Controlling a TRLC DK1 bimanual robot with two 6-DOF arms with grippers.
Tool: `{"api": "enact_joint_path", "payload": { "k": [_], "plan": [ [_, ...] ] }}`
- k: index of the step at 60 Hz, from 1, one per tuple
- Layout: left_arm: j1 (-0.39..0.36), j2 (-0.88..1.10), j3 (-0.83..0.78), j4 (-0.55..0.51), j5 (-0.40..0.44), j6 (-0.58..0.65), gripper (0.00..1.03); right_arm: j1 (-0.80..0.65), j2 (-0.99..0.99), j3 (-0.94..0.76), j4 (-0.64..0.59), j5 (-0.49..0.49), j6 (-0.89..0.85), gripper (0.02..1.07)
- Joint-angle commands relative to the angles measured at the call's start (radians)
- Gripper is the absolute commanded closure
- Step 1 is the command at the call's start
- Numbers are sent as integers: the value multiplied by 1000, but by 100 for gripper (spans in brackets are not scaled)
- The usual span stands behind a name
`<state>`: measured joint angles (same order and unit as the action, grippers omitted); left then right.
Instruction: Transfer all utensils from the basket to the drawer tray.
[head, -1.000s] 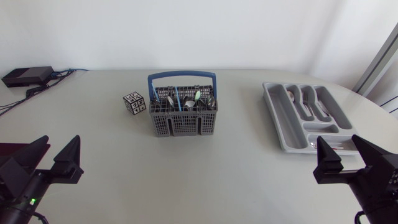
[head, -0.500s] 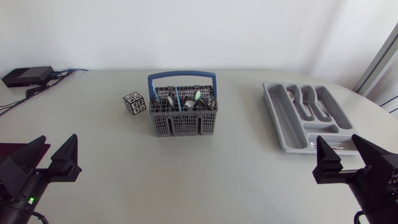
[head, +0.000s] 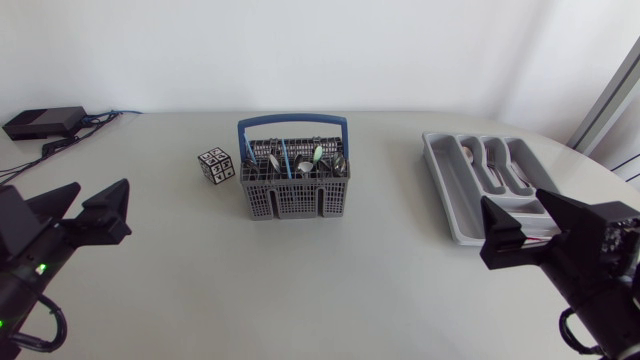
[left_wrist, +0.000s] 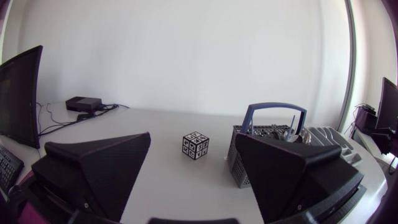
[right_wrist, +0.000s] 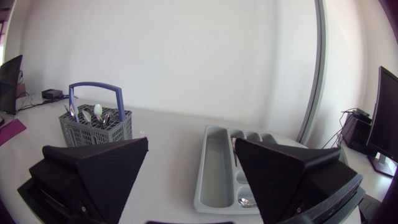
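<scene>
Two matte black grippers hang spread wide over a pale table (head: 380, 290), each clasping nothing. The left gripper (head: 100, 190) and the right gripper (head: 512, 205) have their wedge fingers well apart with nothing held between them.

One grey basket (head: 294, 190) with a single blue hoop handle (head: 292, 122) stands well ahead of the left jaws; in the left wrist view one of that gripper's fingers hides part of it. Inside, the utensils (head: 305, 162) stand upright, crowded too closely for a firm count. One has a pale green end and one is a thin blue rod.

One grey drawer tray (head: 450, 190) lies just ahead of the right jaws, its near end tucked behind their fingers in the head view. One long trough and three narrower shaped slots can be counted in it. In the right wrist view a shiny spoon bowl (right_wrist: 245, 200) shows in the compartment nearest the fingers. How many pieces the tray holds cannot be told.

One black-and-white patterned cube (head: 215, 165) sits straight ahead of the left jaws, just beside the basket and apart from it. One small black box (head: 42, 122) with cables rests far ahead of the left jaws, at the table's back corner.
</scene>
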<state>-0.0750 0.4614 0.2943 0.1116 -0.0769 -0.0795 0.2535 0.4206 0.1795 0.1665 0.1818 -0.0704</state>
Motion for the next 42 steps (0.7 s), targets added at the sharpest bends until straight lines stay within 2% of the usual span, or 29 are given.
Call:
{"api": "enact_joint_path", "payload": {
  "k": [1, 4, 11, 16, 23, 29, 34, 42],
  "plan": [
    [-65, 128, 101, 7, -29, -25, 10, 26, 116, 60, 28, 13, 27, 6],
    [-98, 180, 134, -15, -46, -25, 10, 39, 181, 87, 28, 21, 29, 6],
    [-255, 390, 295, -130, -113, -23, 10, 79, 311, 143, 25, 41, 27, 7],
    [-267, 522, 399, -202, -113, -17, 10, 121, 374, 192, -28, 70, 24, 7],
    [-336, 695, 536, -268, -100, 76, 10, 164, 472, 281, -127, 84, -23, 7],
    [-374, 829, 651, -290, -81, 89, 10, 170, 532, 348, -232, -1, -128, 7],
    [-387, 902, 717, -280, -21, 86, 10, 168, 573, 383, -269, -56, -135, 7],
    [-393, 996, 784, -233, 55, 83, 11, 125, 664, 462, -317, -197, -128, 7]
  ]
}}
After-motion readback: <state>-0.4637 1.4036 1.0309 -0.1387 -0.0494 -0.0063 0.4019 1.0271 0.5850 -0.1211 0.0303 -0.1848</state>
